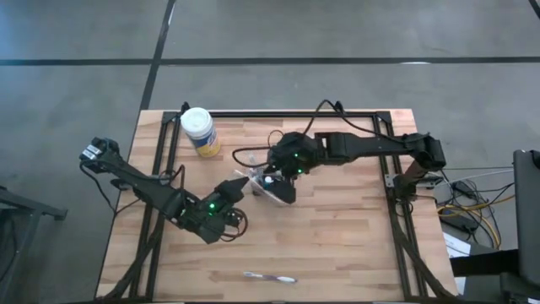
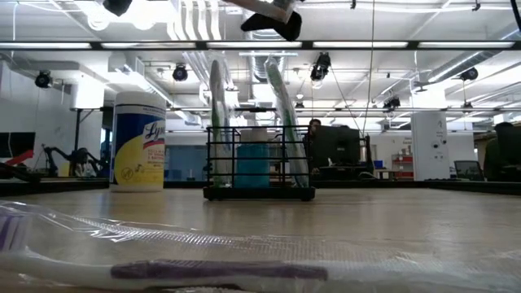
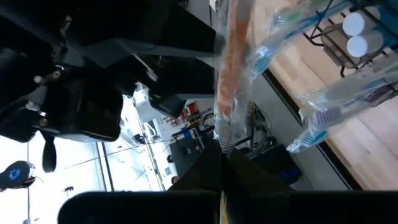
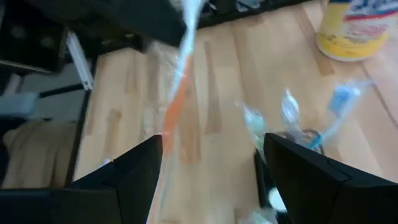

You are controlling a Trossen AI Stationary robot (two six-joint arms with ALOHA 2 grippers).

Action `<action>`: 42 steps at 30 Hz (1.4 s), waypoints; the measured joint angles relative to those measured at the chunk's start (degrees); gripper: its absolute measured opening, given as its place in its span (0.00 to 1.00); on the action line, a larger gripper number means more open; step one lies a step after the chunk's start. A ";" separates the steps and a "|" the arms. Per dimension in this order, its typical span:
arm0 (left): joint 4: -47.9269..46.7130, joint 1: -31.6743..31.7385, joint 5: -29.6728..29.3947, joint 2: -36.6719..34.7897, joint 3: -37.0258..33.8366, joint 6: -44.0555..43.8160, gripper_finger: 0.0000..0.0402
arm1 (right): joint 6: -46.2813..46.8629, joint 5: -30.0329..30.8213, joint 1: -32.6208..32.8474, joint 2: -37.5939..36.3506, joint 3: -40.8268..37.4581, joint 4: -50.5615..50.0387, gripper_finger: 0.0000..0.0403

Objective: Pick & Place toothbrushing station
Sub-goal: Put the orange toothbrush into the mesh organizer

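Caddy point(image 2: 259, 167) sits mid tabletop point(image 1: 337, 245), brushes upright in it. Left claw point(image 1: 240, 184) is clamped on a wrapped orange toothbrush point(image 3: 233, 74) high above it. Right claw point(image 1: 272, 181) hangs above w/ fingers apart (jar point(image 1: 200, 131) at the back, another brush point(image 1: 270, 277) at the front).

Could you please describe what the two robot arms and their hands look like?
Both arms are black and jointed, with small green lights glowing near the wrists. Thin black cables loop beside the left hand and behind the right hand, whose fingers are broad, flat and black.
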 joint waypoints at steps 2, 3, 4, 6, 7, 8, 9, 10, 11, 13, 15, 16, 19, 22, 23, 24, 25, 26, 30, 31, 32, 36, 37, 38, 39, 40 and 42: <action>0.11 0.02 -0.15 0.00 0.00 0.25 0.00 | -0.08 -1.19 0.00 -0.02 0.21 -0.05 0.68; 0.09 0.02 -0.21 0.00 0.00 0.41 0.00 | -0.16 -2.28 0.02 -0.12 0.30 0.16 0.68; 0.08 0.05 -0.31 0.00 0.00 0.78 0.00 | -0.22 -3.42 -0.01 -0.23 0.30 0.21 0.67; 0.30 0.17 -0.45 0.00 0.01 1.86 0.00 | 0.03 -5.20 -0.02 -0.60 0.30 0.46 0.66; 0.78 0.20 -0.47 0.01 0.13 2.27 0.00 | 0.28 -6.16 -0.02 -0.82 0.30 0.59 0.66; 1.16 0.20 -0.48 0.04 0.39 2.49 0.00 | 0.30 -7.34 -0.02 -0.91 0.30 0.59 0.65; 1.43 0.20 -0.52 0.04 0.59 2.51 0.00 | 0.37 -8.40 -0.05 -1.01 0.30 0.64 0.65; 1.44 0.20 -0.63 0.04 0.74 2.48 0.00 | 0.37 -8.83 -0.07 -1.00 0.30 0.72 0.64; 1.45 0.21 -0.66 0.04 0.86 2.45 0.00 | 0.37 -8.87 -0.05 -0.86 0.30 0.76 0.64; 1.40 0.40 -0.59 0.04 1.01 2.47 0.00 | 0.37 -8.87 0.02 -0.42 0.26 0.64 0.63; 1.44 0.62 -0.61 0.04 1.28 2.42 0.00 | 0.35 -8.86 0.07 -0.03 0.20 0.63 0.61; 1.47 0.78 -0.61 0.04 1.41 2.43 0.00 | 0.26 -8.85 0.09 0.00 0.00 0.61 0.61; 1.49 1.25 -0.60 0.04 1.42 2.45 0.00 | -0.42 -8.85 0.09 0.00 -0.27 0.69 0.58; 1.53 1.84 -0.61 0.04 1.42 2.32 0.00 | -0.74 -8.83 0.09 0.00 -0.33 0.73 0.54; 1.53 2.02 -0.60 0.04 1.42 2.30 0.00 | -0.97 -8.83 0.09 0.00 -0.35 0.69 0.52; 1.53 2.12 -0.56 0.04 1.41 2.30 0.00 | -1.34 -8.80 0.09 0.00 -0.35 0.67 0.50; 1.53 2.21 -0.48 0.04 1.40 2.30 0.00 | -1.76 -8.78 0.09 0.00 -0.35 0.63 0.48; 1.58 2.27 -0.39 0.04 1.40 2.30 0.00 | -2.07 -8.78 0.05 0.00 -0.35 0.62 0.45; 1.60 2.32 -0.23 0.04 1.40 2.17 0.00 | -2.24 -8.74 0.04 0.00 -0.40 0.61 0.34; 1.60 2.32 -0.22 0.04 1.40 2.19 0.00 | -2.36 -8.72 0.04 0.00 -0.40 0.61 0.31; 1.60 2.31 -0.22 0.04 1.40 2.21 0.00 | -2.40 -8.70 0.04 0.00 -0.40 0.61 0.28; 1.91 2.25 -0.10 0.04 1.40 2.30 0.00 | -2.84 -8.37 0.02 0.00 -0.46 0.39 0.16; 1.97 2.23 0.05 0.04 1.40 2.39 0.00 | -3.05 -8.37 -0.02 0.02 -0.46 0.31 0.13; 2.02 2.23 0.13 0.04 1.40 2.63 0.00 | -3.17 -8.29 -0.02 0.02 -0.49 0.17 0.11; 2.14 2.21 0.15 0.04 1.40 2.90 0.00 | -3.26 -8.16 -0.06 0.02 -0.52 0.08 0.08; 2.24 2.21 0.15 0.03 1.40 3.08 0.00 | -3.28 -8.09 -0.09 0.02 -0.53 0.03 0.07; 2.78 2.21 0.30 0.02 1.40 3.12 0.02 | -3.41 -8.08 -0.11 0.02 -0.53 -0.01 0.05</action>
